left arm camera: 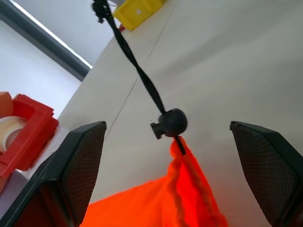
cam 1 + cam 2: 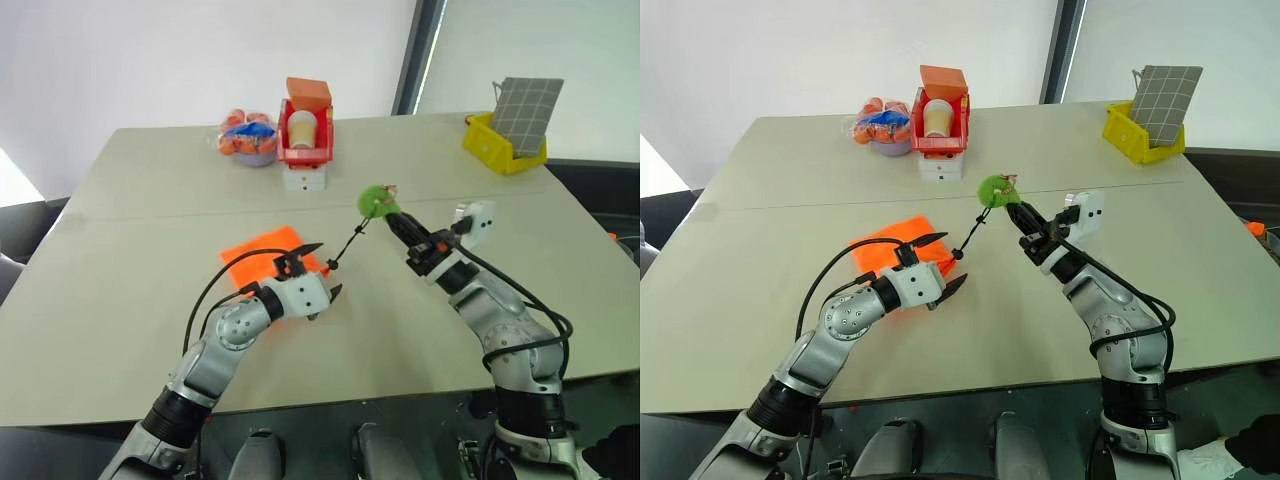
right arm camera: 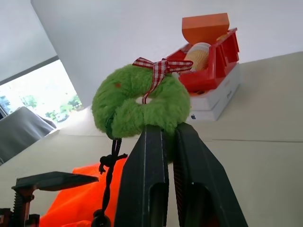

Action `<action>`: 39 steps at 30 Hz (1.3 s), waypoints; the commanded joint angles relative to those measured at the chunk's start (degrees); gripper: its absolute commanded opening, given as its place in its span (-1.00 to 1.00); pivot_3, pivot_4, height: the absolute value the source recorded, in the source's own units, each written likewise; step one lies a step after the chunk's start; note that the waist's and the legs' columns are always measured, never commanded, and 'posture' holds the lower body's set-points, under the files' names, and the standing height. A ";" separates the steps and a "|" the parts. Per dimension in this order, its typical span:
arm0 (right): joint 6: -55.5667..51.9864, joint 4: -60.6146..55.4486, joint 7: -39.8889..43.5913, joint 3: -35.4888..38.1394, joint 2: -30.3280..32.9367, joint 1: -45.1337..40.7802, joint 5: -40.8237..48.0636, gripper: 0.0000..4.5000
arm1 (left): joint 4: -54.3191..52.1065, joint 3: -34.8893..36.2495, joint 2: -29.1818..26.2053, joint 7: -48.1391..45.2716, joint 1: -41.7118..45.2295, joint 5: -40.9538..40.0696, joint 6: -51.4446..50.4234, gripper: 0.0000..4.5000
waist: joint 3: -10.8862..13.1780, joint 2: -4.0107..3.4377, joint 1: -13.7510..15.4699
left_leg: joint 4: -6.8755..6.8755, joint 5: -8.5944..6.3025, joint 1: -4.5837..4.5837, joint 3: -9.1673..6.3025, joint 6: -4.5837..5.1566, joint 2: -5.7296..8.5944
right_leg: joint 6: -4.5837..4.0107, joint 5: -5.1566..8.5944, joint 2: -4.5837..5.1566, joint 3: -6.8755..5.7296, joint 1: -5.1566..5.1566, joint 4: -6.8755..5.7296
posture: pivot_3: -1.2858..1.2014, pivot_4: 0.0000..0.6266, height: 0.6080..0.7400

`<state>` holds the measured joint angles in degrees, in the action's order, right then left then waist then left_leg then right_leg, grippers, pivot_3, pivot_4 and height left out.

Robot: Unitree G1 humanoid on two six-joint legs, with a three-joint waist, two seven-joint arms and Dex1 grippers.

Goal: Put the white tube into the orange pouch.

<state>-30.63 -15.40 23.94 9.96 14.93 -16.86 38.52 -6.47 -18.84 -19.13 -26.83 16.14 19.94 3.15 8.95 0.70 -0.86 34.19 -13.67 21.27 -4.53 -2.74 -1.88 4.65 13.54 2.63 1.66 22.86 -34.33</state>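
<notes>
The orange pouch is in front of me, left of centre, its mouth end pulled up off the table. Its black cord runs taut from a round black toggle at the pouch's mouth up to a fuzzy green round tag with a checked bow. My right gripper is shut on that green tag and holds it above the table. My left gripper is open, its two fingers either side of the pouch's mouth end and toggle, not touching them. The white tube is out of view.
At the back of the table stand a red bin holding a paper cup and an orange box, on a white box. A bag of orange fruit lies to its left. A yellow bin sits far right.
</notes>
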 commanded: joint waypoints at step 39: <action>1.44 -2.91 0.47 -1.51 -0.06 0.35 0.13 -1.00 | -4.98 0.05 6.77 -0.11 2.51 -9.30 -19.42 -0.86 | 0.00 0.00 -0.01 | 0.01 0.00 0.02 0.00 0.00 0.00 | 0.13 0.09 0.00 -0.01 0.01 0.02 | 0.03 -0.52 1.00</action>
<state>-30.48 -15.62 23.99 8.27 14.88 -16.18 38.42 -9.22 -18.96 -12.39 -27.24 17.71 10.67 -16.68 8.95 0.70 -0.87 34.21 -13.67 21.28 -4.53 -2.74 -1.87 4.78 13.62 2.62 1.66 22.87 -34.31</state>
